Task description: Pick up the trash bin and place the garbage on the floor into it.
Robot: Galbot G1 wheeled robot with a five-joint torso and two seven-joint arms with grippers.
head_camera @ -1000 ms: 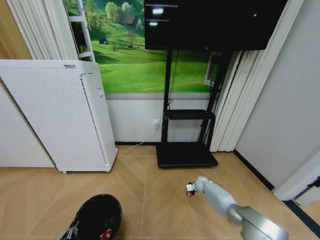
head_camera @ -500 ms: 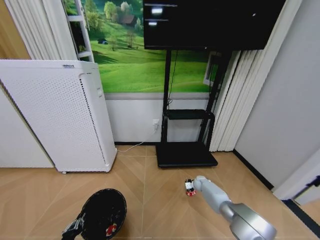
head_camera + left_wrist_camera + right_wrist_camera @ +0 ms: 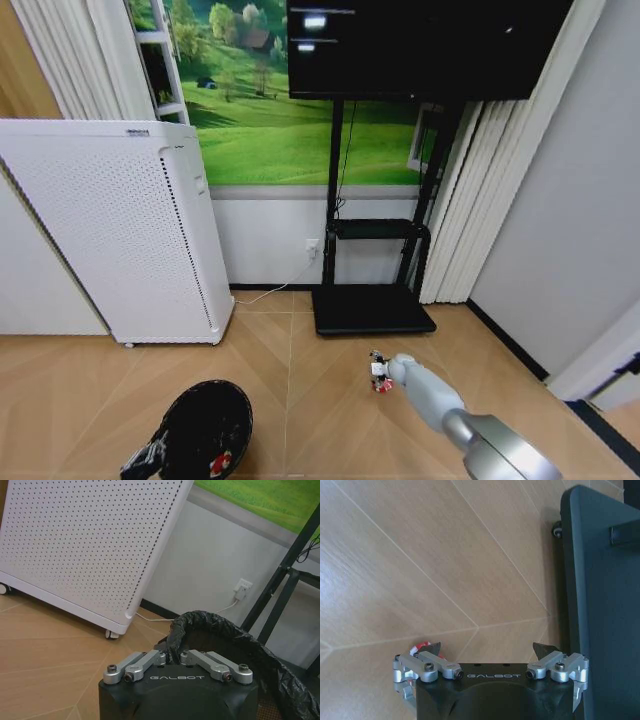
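From the head view, the floor [image 3: 300, 400] was pale chevron parquet, running back to a white wall under a green meadow mural. A white perforated cabinet [image 3: 120, 230] stood to the left and a black TV stand [image 3: 372, 305] held a dark screen at centre. The trash bin [image 3: 205, 428], lined with a black bag, sat low on the left with a red scrap inside it; the left gripper [image 3: 148, 460] was at its rim, cut off by the frame edge. The right arm reached down to the garbage [image 3: 379, 372], a small red-and-white wrapper on the floor just before the stand's base; the right gripper [image 3: 385, 370] itself was visible, open at the wrapper.

The left wrist view showed the left gripper's fingers [image 3: 150, 658] drawn together, pinching the bin's bagged rim [image 3: 210, 625], with the cabinet's castors behind.

The right wrist view showed the right gripper's fingers [image 3: 435, 648] spread wide above the parquet, holding nothing, the wrapper peeping beside one finger, mostly hidden, and the stand's black base alongside.
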